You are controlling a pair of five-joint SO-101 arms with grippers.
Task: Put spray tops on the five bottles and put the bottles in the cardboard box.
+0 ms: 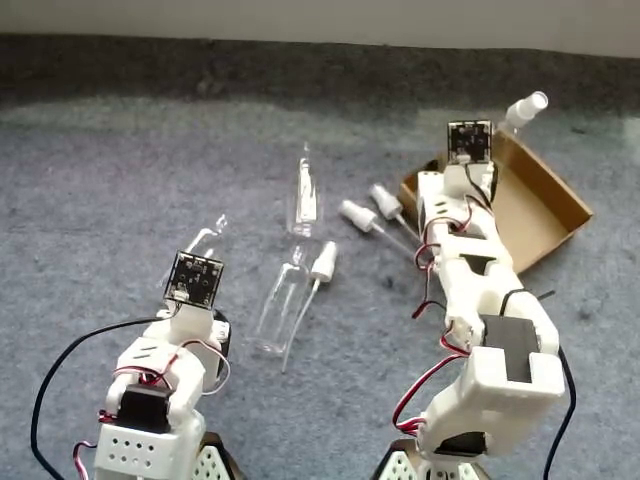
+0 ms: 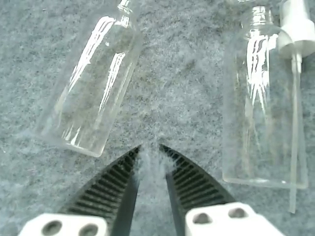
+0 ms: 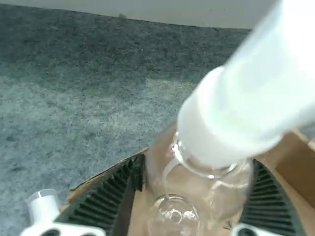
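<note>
Showed the left gripper [image 2: 150,147] over grey carpet [image 2: 182,88], ribbed black fingers [image 2: 118,182] a narrow gap apart with carpet between the tips. Caught a clear bottle [image 2: 91,83] lying tilted just beyond one fingertip. Caught a second bottle [image 2: 251,98] lying apart from it, white spray top [image 2: 295,37] by its shoulder, thin tube [image 2: 295,128] running along its side.

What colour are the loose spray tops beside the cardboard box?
White; the spray tops show best from the high view.
</note>
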